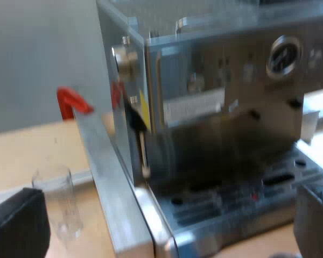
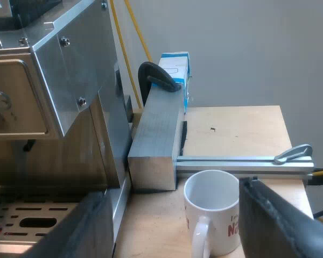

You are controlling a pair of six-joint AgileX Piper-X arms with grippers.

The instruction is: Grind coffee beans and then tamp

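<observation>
The espresso machine [image 1: 220, 102], steel with a round gauge [image 1: 284, 55] on its front, stands close before my left gripper [image 1: 164, 223], which is open with nothing between its fingers and faces the drip tray [image 1: 242, 199]. A clear measuring glass [image 1: 56, 199] stands upright on the wooden table beside the machine, near one left finger [image 1: 16, 226]. My right gripper [image 1: 183, 228] is open over a white mug [image 2: 212, 215] with red lettering; the mug stands upright and looks empty. The machine's side [image 2: 70, 64] and drip tray [image 2: 21, 220] are by the other right finger [image 2: 86, 226].
A grey metal block [image 2: 156, 134] sits against the machine's side, held by a black clamp [image 2: 159, 75], with a blue and white box [image 2: 175, 64] behind it. A metal rail with a lever [image 2: 247, 160] runs past the mug. A red clamp [image 1: 70, 102] grips a metal bar [image 1: 105, 177].
</observation>
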